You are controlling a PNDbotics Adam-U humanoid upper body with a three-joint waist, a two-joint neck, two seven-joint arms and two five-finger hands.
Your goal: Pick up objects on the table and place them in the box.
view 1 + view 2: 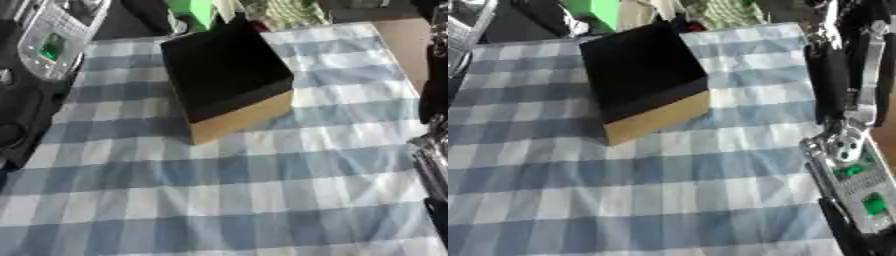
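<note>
— What lay on the left?
— The left arm [52, 37], its hand in view.
— And the box [229, 80]?
— Open, at the far centre of the checked cloth [219, 200].
— The right?
— The right arm [855, 165]; its hand's fingers could be seen.

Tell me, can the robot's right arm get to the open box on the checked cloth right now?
Probably yes. The right arm stands just beside the box, with only bare checked cloth between them. Its robot hand is in view, but grasp readiness is unclear.
</note>
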